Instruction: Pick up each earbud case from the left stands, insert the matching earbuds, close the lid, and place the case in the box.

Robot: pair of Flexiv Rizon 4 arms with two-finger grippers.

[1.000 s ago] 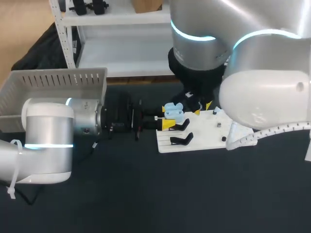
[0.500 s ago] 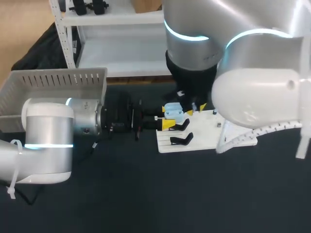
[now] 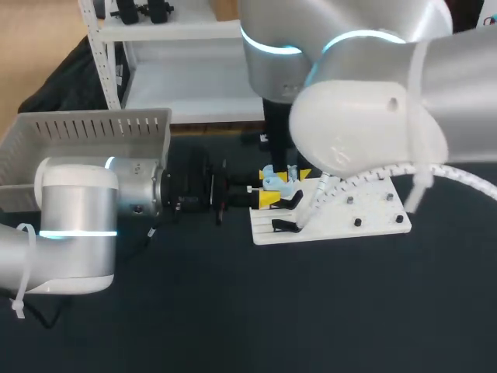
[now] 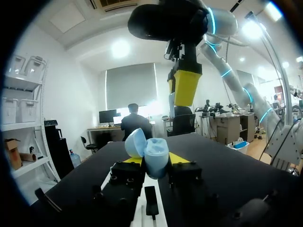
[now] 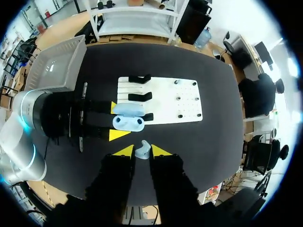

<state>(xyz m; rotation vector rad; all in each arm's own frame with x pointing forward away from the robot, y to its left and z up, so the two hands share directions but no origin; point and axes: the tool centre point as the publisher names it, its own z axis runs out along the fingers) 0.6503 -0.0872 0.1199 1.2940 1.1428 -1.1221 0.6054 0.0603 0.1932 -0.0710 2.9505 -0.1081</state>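
Note:
My left gripper (image 3: 268, 188) is shut on a light blue earbud case (image 3: 273, 182), lid open, held level over the left edge of the white board (image 3: 342, 217). In the left wrist view the case (image 4: 150, 150) sits between that gripper's yellow tips (image 4: 156, 163). My right gripper (image 3: 296, 174) hangs right above the case. From the right wrist view, the right gripper (image 5: 142, 151) is shut on a small light blue earbud (image 5: 142, 152), with the open case (image 5: 128, 123) and left gripper (image 5: 116, 121) below it. Black stands (image 5: 140, 96) on the board are bare.
A grey slatted bin (image 3: 93, 132) stands at the far left behind my left arm. The board's right half carries several small pegs (image 3: 357, 221). Dark tabletop (image 3: 272, 311) spreads in front of the board.
My right arm has swung left, bringing its gripper from over the board to above the open case. The left arm and the case have not moved.

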